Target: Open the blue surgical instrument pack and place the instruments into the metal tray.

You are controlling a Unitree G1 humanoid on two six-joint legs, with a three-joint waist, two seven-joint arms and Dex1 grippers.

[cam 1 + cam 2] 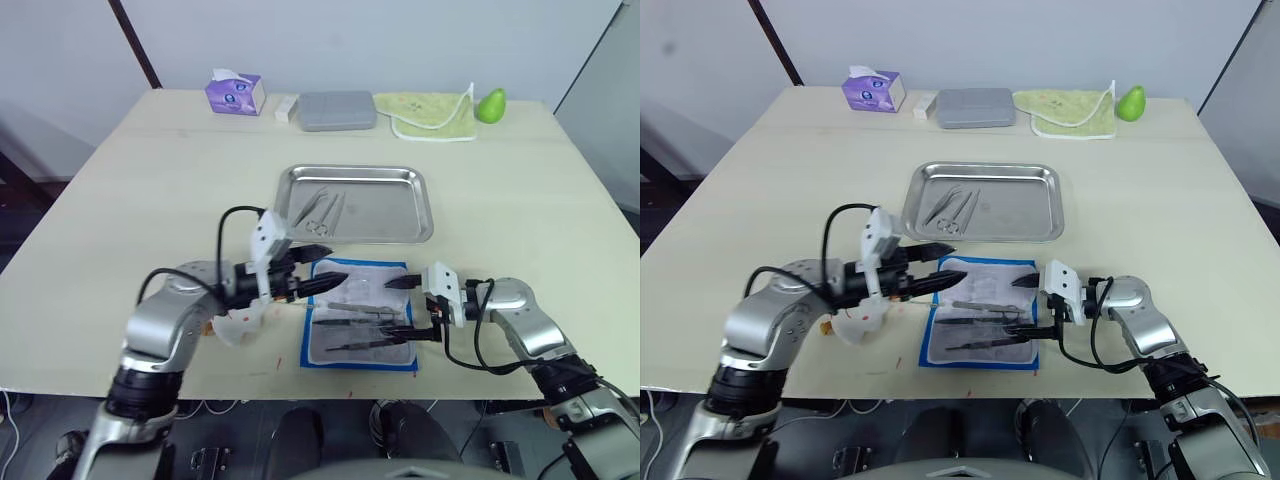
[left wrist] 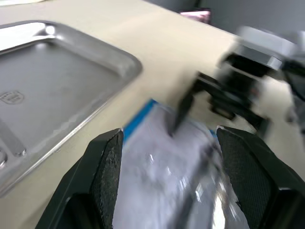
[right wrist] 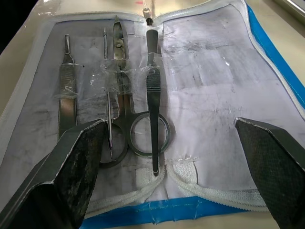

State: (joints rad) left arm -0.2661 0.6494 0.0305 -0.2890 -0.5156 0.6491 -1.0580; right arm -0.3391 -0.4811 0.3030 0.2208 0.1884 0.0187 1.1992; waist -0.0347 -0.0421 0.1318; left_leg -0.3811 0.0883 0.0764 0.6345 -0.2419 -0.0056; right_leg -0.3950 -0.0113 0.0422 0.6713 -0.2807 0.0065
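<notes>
The blue surgical instrument pack lies open near the table's front edge, white lining up. Several instruments are still strapped in it: scissors, forceps and a slim handle. The metal tray sits just behind the pack, with a few instruments in its left part. My left gripper is open and empty over the pack's far left corner. My right gripper is open wide at the pack's right side, one finger by the far edge, one over the scissors' handles, holding nothing.
Along the table's back edge are a purple tissue box, a small white block, a grey hard case, a yellow-green cloth and a green pear-shaped object. Bare tabletop lies on both sides of the tray.
</notes>
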